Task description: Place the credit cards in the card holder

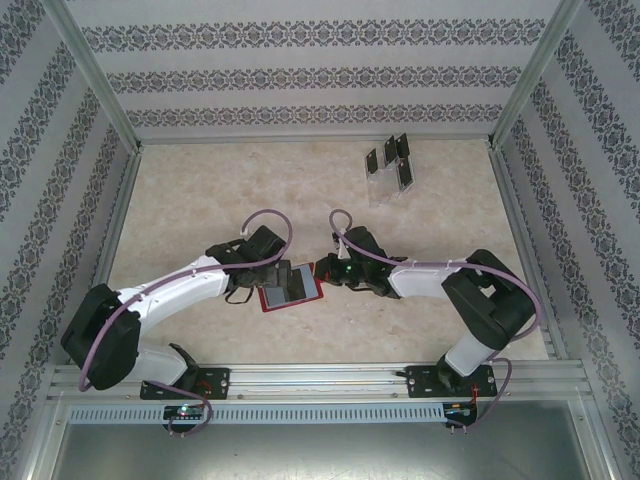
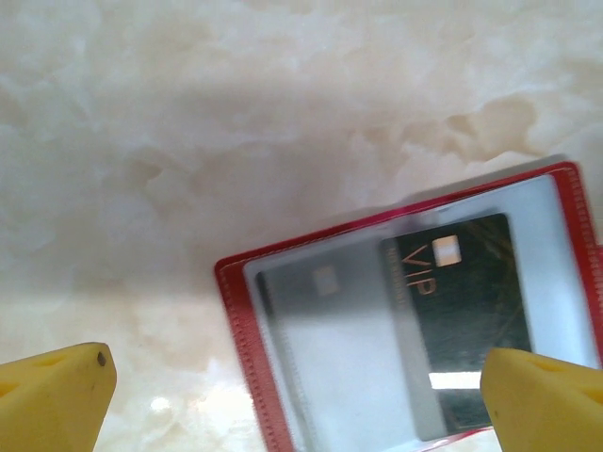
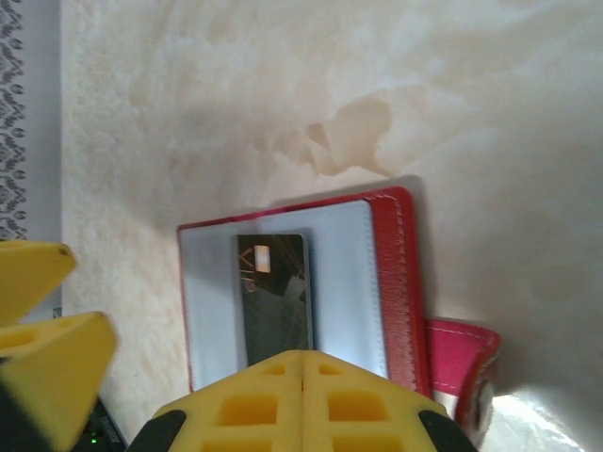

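The red card holder (image 1: 272, 303) lies open on the table between both arms, grey pocket panel up (image 3: 344, 282). One black credit card (image 3: 273, 297) marked VIP lies on that panel, and in the left wrist view the card (image 2: 466, 320) has one end under the translucent pocket (image 2: 330, 348). My right gripper (image 3: 301, 363) is shut, fingertips together over the card's near end, which they hide. I cannot tell if they touch it. My left gripper (image 2: 297, 405) hangs open over the holder's (image 2: 236, 311) other side, one fingertip (image 2: 57, 395) off the edge and the other over the holder by the card. Several more credit cards (image 1: 388, 160) stand at the back.
A clear plastic rack (image 1: 385, 190) holds those cards at the far right of the table. The holder's pink snap strap (image 3: 462, 363) sticks out beside my right gripper. Patterned walls and metal rails (image 1: 300, 375) enclose the marble tabletop (image 1: 200, 190).
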`<move>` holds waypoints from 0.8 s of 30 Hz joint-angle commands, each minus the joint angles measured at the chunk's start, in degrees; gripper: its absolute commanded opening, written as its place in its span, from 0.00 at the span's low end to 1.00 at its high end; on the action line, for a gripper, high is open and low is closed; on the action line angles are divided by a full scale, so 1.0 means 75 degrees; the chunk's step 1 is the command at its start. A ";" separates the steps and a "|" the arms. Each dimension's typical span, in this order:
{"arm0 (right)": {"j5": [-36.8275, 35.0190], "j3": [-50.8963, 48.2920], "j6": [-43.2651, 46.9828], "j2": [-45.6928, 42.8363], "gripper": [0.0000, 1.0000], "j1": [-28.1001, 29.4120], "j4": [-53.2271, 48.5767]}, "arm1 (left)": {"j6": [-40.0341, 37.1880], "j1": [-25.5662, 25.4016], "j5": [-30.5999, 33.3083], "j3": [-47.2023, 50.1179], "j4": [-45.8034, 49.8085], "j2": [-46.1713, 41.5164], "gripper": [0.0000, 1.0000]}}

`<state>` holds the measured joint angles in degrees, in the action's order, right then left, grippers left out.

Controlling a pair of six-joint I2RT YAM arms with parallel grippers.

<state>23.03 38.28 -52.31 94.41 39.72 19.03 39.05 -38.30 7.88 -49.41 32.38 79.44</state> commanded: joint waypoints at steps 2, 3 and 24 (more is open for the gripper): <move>0.0106 -0.0071 0.0073 0.0352 0.00 -0.0015 0.0146 | -0.0236 -0.0125 -0.0240 -0.0460 -0.0059 0.0511 1.00; 0.0105 -0.0104 0.0055 0.0414 0.00 -0.0012 0.0190 | -0.0249 -0.0150 -0.0254 -0.0556 -0.0088 0.0664 1.00; -0.0065 -0.0379 -0.0074 0.0816 0.00 -0.0015 0.0508 | -0.0072 -0.0611 -0.0101 -0.1490 -0.0308 0.2523 1.00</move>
<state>23.38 36.23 -52.58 99.11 39.72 22.72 37.98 -42.04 6.24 -59.27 30.74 97.30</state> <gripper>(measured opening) 0.058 0.999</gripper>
